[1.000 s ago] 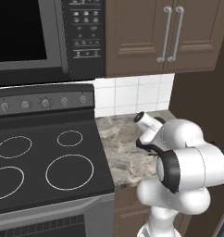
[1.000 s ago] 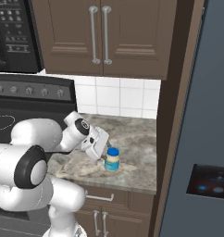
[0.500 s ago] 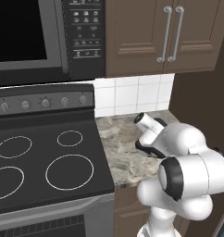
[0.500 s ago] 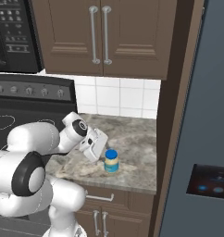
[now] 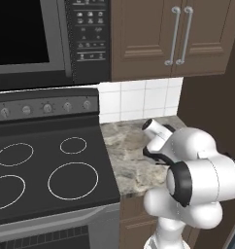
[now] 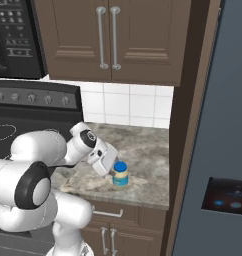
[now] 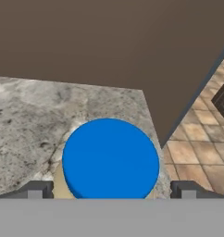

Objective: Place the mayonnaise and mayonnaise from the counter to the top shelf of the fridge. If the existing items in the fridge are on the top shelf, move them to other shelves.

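Pre-grasp on first jar (image 7: 110,158) at lower centre; gripper (image 7: 111,189) fingers spread wide, straddling lid. Next: descend, then clamp.

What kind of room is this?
A kitchen, drawn by a computer. There's a black stove with a microwave above it, wooden cabinets, a stone counter with a jar on it, and a fridge.

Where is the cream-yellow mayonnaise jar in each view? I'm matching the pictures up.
Left base view: hidden behind the arm.
Right base view: mayonnaise jar at centre, upright on the counter, just right of the end effector.
Hand view: blue lid at bottom centre, between the open fingertips.
Shared landmark: the marbled counter.
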